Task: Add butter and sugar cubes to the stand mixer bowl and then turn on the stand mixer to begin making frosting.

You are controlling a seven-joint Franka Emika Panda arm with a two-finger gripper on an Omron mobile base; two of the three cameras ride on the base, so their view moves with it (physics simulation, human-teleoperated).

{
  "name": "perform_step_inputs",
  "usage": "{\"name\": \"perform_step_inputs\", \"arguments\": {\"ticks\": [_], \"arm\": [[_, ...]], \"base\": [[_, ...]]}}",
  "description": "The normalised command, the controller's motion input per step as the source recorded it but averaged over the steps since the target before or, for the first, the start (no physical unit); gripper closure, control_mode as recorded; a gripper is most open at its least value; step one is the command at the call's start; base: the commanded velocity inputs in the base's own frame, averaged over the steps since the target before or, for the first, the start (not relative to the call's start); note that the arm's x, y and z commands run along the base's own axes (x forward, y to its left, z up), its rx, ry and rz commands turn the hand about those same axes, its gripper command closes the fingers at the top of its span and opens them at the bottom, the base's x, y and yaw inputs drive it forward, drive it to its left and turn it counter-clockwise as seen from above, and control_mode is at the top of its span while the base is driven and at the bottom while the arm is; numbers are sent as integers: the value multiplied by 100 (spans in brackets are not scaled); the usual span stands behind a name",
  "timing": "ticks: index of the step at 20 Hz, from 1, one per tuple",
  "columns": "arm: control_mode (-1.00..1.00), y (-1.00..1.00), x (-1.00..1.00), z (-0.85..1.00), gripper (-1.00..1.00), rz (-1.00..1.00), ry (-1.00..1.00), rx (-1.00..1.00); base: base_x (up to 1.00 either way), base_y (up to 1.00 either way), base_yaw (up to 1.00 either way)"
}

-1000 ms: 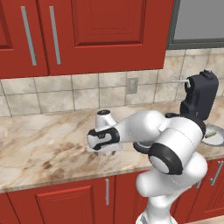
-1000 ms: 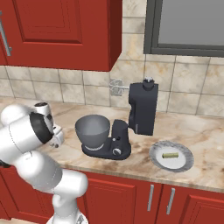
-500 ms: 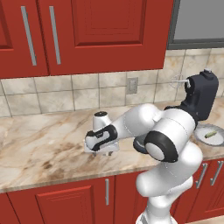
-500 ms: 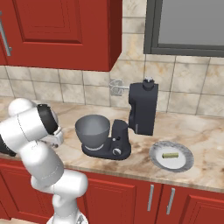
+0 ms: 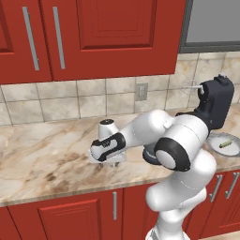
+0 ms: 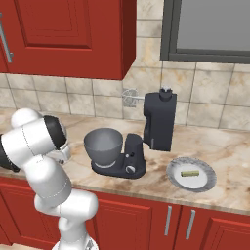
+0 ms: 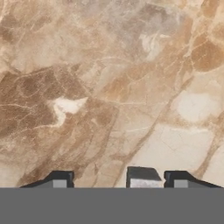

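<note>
**Pincer low over counter, one sugar cube between parted tips**

Find pincer (image 5: pixel 108 163) pointing straight down, close over the marbled counter (image 7: pixel 109 87), at the end of the arm stretched out to the left of the base.

From the hand view, read pincer (image 7: pixel 121 180) as parted: dark fingertips (image 7: pixel 59 178) well apart, bare marble between.

Note one pale grey-white sugar cube (image 7: pixel 142 177) on the counter inside that gap, off-centre, just beside one tip with a thin sliver of counter between, and clearly apart from the other tip. See no contact on either side; record as not gripped. Cannot find a second cube.

Place stand mixer (image 6: pixel 157 122) well apart from the pincer, further right along the counter, head tilted up, wire whisk pointing left along the tiled wall. Place stand mixer bowl (image 6: pixel 103 145) on the mixer's base, on the side nearer the pincer, upright; see nothing inside from this angle.

Place flat grey plate (image 6: pixel 178 177) beyond the mixer, farthest from the pincer. Find butter (image 6: pixel 191 173) lying flat near the plate's middle; same stick (image 5: pixel 225 143) and plate (image 5: pixel 213 140) at the right edge of the left base view, past the mixer (image 5: pixel 216 99).
</note>
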Motion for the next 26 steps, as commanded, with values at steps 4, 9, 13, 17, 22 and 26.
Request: {"name": "perform_step_inputs", "arguments": {"ticks": [4, 9, 13, 17, 22, 26], "arm": [[-100, 0, 0, -8, 100, 0, -2, 0], [-100, 0, 0, -3, 100, 0, -3, 0], [-100, 0, -11, 4, 100, 0, -8, 0], [-100, 0, -49, 87, 100, 0, -17, 3], [-100, -21, -26, 100, 100, -7, -11, 3], [-100, -59, 0, 96, 100, -11, -1, 0]], "base": [[0, 0, 0], [0, 0, 0], [0, 0, 0], [0, 0, 0], [0, 0, 0], [0, 0, 0]]}}
